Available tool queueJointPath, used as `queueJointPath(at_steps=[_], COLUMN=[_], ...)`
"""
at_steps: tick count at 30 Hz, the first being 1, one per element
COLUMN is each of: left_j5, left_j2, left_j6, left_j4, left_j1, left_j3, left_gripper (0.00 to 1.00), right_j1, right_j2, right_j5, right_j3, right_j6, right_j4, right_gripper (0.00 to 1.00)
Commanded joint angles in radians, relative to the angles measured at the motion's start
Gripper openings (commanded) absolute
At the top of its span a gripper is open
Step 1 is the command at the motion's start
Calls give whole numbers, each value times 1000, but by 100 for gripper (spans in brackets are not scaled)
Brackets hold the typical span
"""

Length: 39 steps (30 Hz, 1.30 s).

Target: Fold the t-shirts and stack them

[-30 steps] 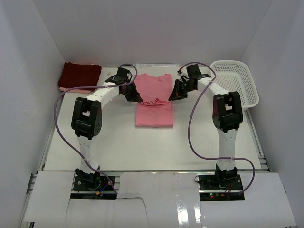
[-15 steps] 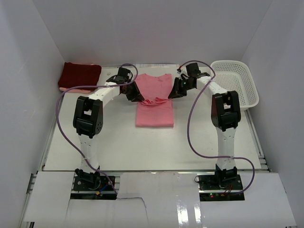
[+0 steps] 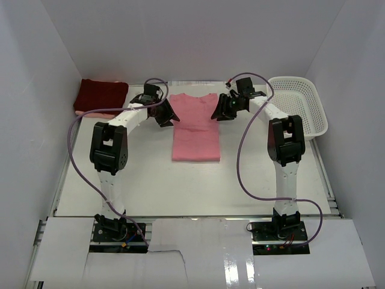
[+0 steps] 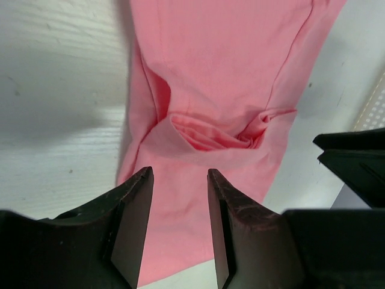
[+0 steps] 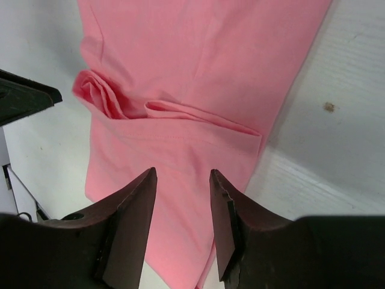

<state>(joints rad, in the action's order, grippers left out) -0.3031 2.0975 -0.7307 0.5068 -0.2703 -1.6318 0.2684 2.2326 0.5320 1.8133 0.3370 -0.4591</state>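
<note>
A salmon pink t-shirt (image 3: 195,129) lies flat at the table's middle back, folded into a long narrow strip with its sleeves tucked in. A small bunched fold (image 4: 210,135) crosses it. My left gripper (image 3: 167,114) hangs open over its left edge, and the wrist view shows nothing between the fingers (image 4: 179,174). My right gripper (image 3: 218,113) hangs open over the right edge, likewise holding nothing (image 5: 182,173). The dark maroon t-shirt (image 3: 101,96) rests as a folded rectangle at the far left corner, with a strip of pink cloth showing under its near edge.
A white mesh basket (image 3: 299,105) stands at the far right, beside the right arm's elbow. White walls enclose the table on three sides. Purple cables loop off both arms over the table's near half.
Both grippers went from shut to open, letting go of the pink shirt's edges, and drew back a little toward the far side. The shirt's bunched middle has settled flatter.
</note>
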Motion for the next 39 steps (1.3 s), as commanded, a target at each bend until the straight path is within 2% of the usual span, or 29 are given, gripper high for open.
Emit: queueJointPath(at_steps=[1,5,8,10,12,13,14,15,16,17,19,26,39], left_j5=[64,81,0,-56,-171,-201,-232,-282,-295,-304,-343,-326,-274], left_j2=[-116,-169,-212,-269,-319,-333,-346,-359,-382,-393,-422,-462,-438], left_j6=[-33,-4,28,42,68,70,73,79,80,82,80,60,19], left_j4=[-66,-82,-111,-164,-242,-261,-286,-344,-362,-378,-444,-547,-631], left_j1=[39,46,46,40,37,33,31,28,19,14,-4,-90,-150], left_j3=[-6,-23,33,146,286,329,376,424,508,545,644,777,799], left_gripper=[52,52,52,51,48,44,28,16,4,0,0,0,0], right_j1=[-8,-8,-1,5,12,15,25,31,35,46,60,123,178], right_j2=[-96,-155,-180,-200,-221,-226,-228,-225,-220,-211,-183,-64,91], right_j5=[-21,52,127,189,249,282,290,299,307,315,339,368,319], right_j3=[-23,-132,-199,-276,-374,-399,-419,-433,-451,-454,-448,-335,-203], right_j6=[17,56,76,94,153,171,183,191,207,215,238,289,275], right_j4=[146,275,302,336,446,495,522,566,580,591,632,671,668], right_gripper=[47,48,48,47,42,36,19,8,8,8,8,8,8])
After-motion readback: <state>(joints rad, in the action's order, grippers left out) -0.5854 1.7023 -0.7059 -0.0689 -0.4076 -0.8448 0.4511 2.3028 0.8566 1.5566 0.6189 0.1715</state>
